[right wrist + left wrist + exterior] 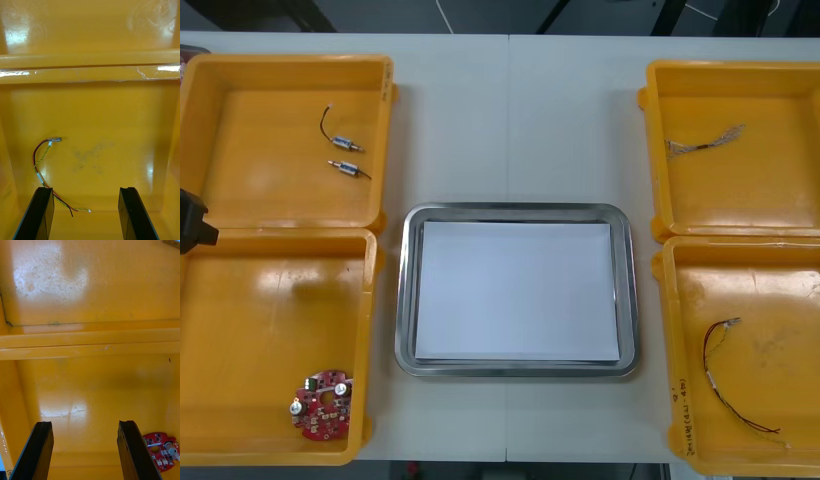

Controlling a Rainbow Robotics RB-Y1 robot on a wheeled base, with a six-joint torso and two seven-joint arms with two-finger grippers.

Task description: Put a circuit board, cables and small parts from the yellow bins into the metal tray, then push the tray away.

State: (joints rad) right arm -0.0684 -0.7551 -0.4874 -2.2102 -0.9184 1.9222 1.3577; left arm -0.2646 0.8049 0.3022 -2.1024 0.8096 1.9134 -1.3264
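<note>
Our right gripper [86, 189] holds its black fingers wide apart over the near right yellow bin [112, 123], where the red and yellow cable [43, 165] passes just beside one finger. Our left gripper [85, 423], equally wide, hangs over the near left yellow bin [93, 390], the round red circuit board [161, 450] beside one finger. Between the bins lies the white-lined metal tray [406, 300].

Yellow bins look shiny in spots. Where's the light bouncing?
Left wrist view: a big pale glare patch on the floor of the far yellow bin, a fainter one ahead of the left gripper. Right wrist view: bright streaks on the bin rims. Front view: the rim of the metal tray gleams.
</note>
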